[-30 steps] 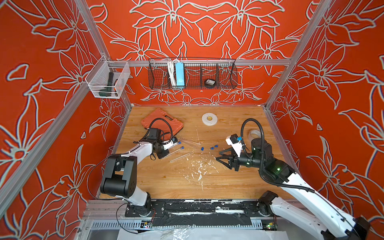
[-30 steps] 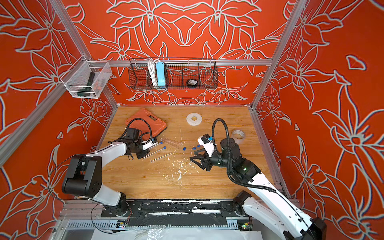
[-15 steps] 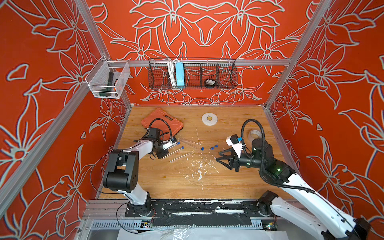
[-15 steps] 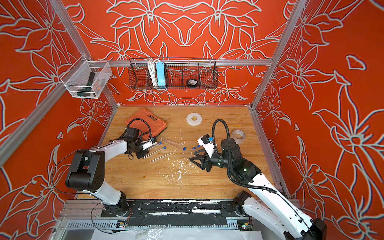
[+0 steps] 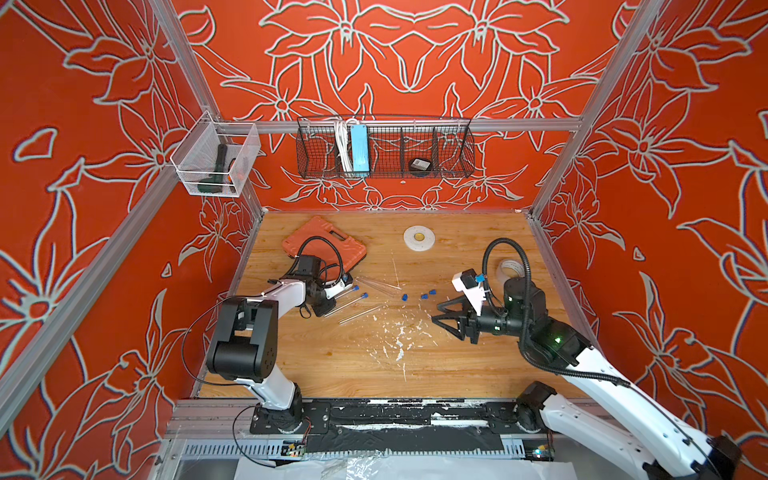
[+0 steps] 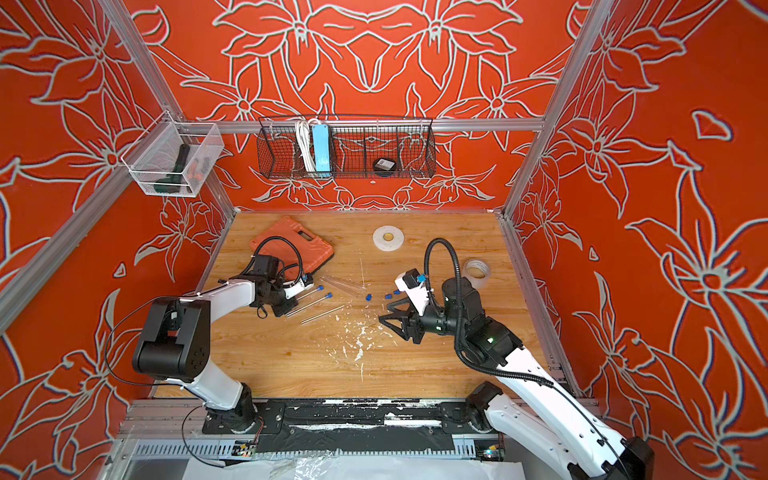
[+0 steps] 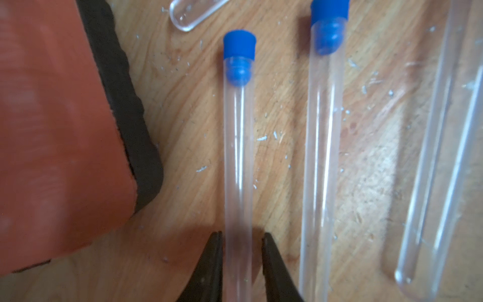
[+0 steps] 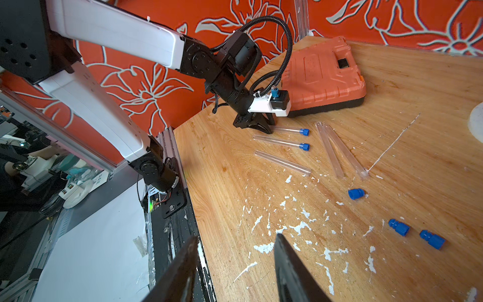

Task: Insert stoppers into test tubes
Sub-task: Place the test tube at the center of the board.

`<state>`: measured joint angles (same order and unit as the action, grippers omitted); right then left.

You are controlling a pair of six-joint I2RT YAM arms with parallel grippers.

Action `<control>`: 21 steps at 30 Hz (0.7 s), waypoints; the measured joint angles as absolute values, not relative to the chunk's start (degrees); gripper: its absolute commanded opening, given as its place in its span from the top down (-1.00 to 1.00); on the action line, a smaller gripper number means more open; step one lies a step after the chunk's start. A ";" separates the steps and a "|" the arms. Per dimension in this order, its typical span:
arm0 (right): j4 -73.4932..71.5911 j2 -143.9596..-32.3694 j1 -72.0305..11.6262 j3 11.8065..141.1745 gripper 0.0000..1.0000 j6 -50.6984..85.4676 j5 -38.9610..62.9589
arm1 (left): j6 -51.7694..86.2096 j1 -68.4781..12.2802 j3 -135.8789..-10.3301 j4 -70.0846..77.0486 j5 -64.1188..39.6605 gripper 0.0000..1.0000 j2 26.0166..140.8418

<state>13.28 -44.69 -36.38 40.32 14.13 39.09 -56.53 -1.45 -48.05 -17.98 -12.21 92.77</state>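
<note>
The stoppered clear plastic test tube [image 7: 237, 157] lies on the paint-flecked wooden tabletop [image 5: 332, 361], between the narrowly parted jaws of the left gripper [image 7: 241, 235]. Red floral walls [image 5: 415, 62] enclose the bench, and the right gripper [image 8: 236, 239] hovers half-open and empty. Since the earlier frame, only the left arm [image 5: 286, 293] has shifted slightly.

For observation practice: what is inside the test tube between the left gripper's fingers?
A blue stopper plugs the mouth of the test tube; the rest looks empty. The left gripper covers its closed end.

Walls [image 5: 374, 62]: red-orange, grey-white outlined flowers
Table [image 5: 332, 353]: light wood grain, white flecks
Stoppers [image 8: 356, 194]: bright blue
Test tubes [image 7: 237, 157]: clear, colourless
Tool case [image 5: 324, 245]: orange, black rim
Tape roll [image 5: 409, 241]: white
Wire basket [image 5: 453, 162]: black
Robot arms [image 5: 291, 291]: white, black
</note>
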 measured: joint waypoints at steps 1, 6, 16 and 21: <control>13.28 -44.69 -36.40 40.32 0.03 14.13 39.09 | -56.51 -1.45 -48.07 -17.96 -12.14 0.51 92.77; 13.28 -44.69 -36.42 40.32 0.03 14.13 39.11 | -56.18 -1.45 -48.18 -17.93 -11.70 0.42 92.71; 13.41 -45.25 -36.42 40.32 0.03 14.09 39.07 | -52.69 -1.76 -48.31 -16.73 -11.07 0.16 83.11; 14.26 -46.24 -36.42 40.32 0.03 13.78 38.70 | -51.37 -7.77 -47.46 -15.51 -11.05 0.16 74.06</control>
